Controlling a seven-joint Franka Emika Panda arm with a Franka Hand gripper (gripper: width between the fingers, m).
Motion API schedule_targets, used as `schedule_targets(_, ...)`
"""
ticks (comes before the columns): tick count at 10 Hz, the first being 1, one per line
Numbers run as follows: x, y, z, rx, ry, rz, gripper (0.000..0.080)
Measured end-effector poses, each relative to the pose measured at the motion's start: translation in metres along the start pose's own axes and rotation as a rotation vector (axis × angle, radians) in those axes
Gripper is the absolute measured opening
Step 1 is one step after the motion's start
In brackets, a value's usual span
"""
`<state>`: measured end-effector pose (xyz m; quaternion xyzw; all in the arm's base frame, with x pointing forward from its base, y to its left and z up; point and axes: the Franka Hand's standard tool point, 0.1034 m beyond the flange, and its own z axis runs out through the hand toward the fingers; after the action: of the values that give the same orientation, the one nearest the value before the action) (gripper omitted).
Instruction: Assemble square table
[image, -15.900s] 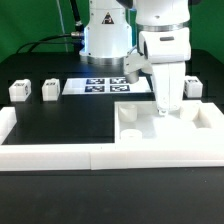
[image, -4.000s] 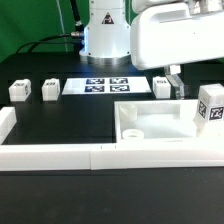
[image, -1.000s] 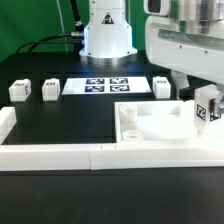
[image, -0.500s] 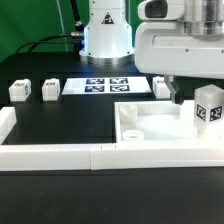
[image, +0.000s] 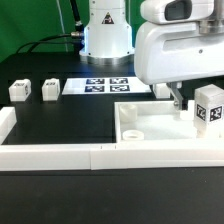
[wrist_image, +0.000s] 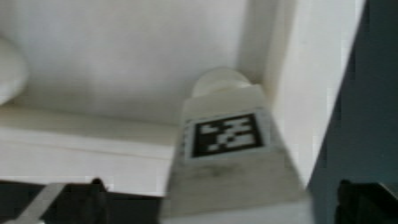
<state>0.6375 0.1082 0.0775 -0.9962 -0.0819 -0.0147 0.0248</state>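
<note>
The white square tabletop (image: 150, 122) lies tray-side up at the exterior view's front right, against the border wall. One tagged white leg (image: 209, 105) stands upright in its right corner. My gripper (image: 192, 100) hangs over that corner, open. In the wrist view the leg (wrist_image: 228, 140) rises between my dark fingertips (wrist_image: 86, 195), with a gap on at least one side, above the tabletop's floor (wrist_image: 125, 50). Two more legs (image: 18, 90) (image: 50, 90) stand on the black table at the left. The hand hides what is behind it.
The marker board (image: 100, 86) lies flat at the back centre, in front of the robot base (image: 105, 35). A long low white border wall (image: 60, 155) runs along the front and turns up at the left (image: 6, 122).
My jaws have opened off the leg. The leg still stands upright in the corner, and the hand has shifted slightly toward the exterior view's left.
</note>
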Motion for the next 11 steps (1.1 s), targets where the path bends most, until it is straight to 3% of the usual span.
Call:
schedule_targets(2,-0.0002,-0.0022,0.0005,0.001,-0.001,0.024,0.0648)
schedule_targets(4,-0.0003,-0.0022,0.0008,0.001,-0.001,0.088,0.0382)
schedule_targets(5,-0.0003,-0.0026,0.0008,0.002,-0.001,0.147,0.0382)
schedule_targets(6,-0.0004,-0.0036,0.0011,0.006,-0.002,0.267,0.0290)
schedule_targets(8,-0.0009,-0.0051,0.0018,0.012,-0.004,0.407,0.0290)
schedule_targets(11,-0.0033,-0.0065,0.0033,-0.014,-0.003,0.882,0.0290)
